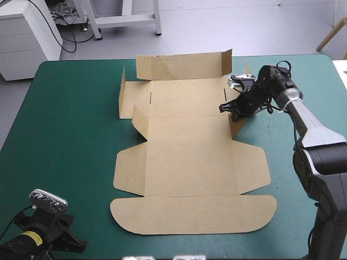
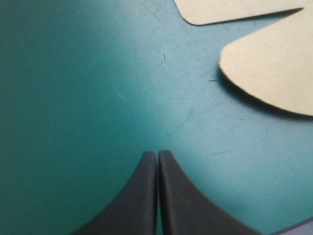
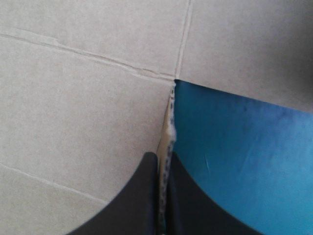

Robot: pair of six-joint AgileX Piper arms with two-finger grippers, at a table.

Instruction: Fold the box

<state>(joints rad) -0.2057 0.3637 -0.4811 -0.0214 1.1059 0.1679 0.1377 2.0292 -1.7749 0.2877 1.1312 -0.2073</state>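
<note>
The brown box (image 1: 184, 157) lies mostly flat in the middle of the teal-green table. Its far wall and left side wall stand up; the rounded lid flap lies nearest me. My right gripper (image 1: 234, 111) is at the box's right side, shut on the edge of the raised right side flap. In the right wrist view that flap's thin edge (image 3: 168, 129) runs up from between the black fingers (image 3: 146, 196), with the box floor (image 3: 78, 112) beside it. My left gripper (image 2: 157, 155) is shut and empty over bare cover at the near left corner, two rounded flap corners (image 2: 274, 73) ahead of it.
Bare teal-green cover (image 1: 65, 130) stretches left of the box and along the right edge. A white cabinet (image 1: 27, 32) stands beyond the table's far left corner.
</note>
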